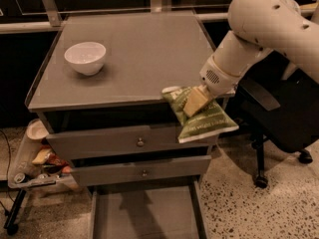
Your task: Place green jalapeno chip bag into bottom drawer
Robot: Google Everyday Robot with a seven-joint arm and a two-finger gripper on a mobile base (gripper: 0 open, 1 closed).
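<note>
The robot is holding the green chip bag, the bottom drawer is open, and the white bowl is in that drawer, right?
No. The camera view shows the white bowl on the cabinet top, not in the bottom drawer. The gripper, at the cabinet's front right corner, does hold the green chip bag, and that drawer is open.

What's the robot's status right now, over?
Gripper at tabletop's front right corner, jaws shut on green jalapeno chip bag. Bag in the air, past the edge. Bottom drawer open below; nothing seen blocking.

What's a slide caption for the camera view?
Gripper holds the green jalapeno chip bag beyond the cabinet's front-right corner; bottom drawer open below.
</note>
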